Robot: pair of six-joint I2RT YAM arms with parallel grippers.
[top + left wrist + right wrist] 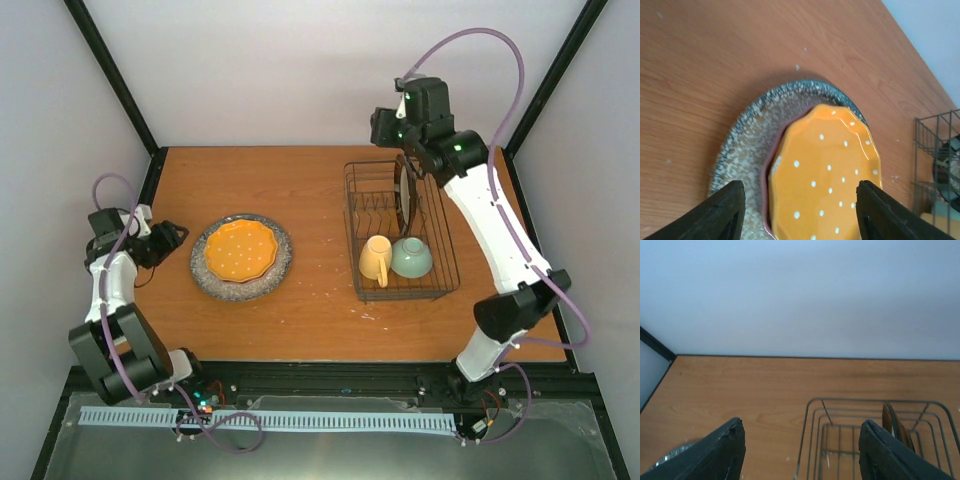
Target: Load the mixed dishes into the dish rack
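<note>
The left gripper (799,189), blunt black jaws parted with nothing between them, hovers low by the table's left edge, just short of a glossy orange plate (240,249) with a scalloped rim and white dots. It is stacked on a wider, round, speckled grey plate (276,276), left of the middle of the wooden table (310,190). The right gripper (801,424), likewise parted and empty, hangs above the far end of the dish rack (436,285), a dark thin-wire basket by the right edge. A dark plate (402,192) stands upright in it. A yellow mug (375,260) and a pale green cup (412,257) sit at its near end.
</note>
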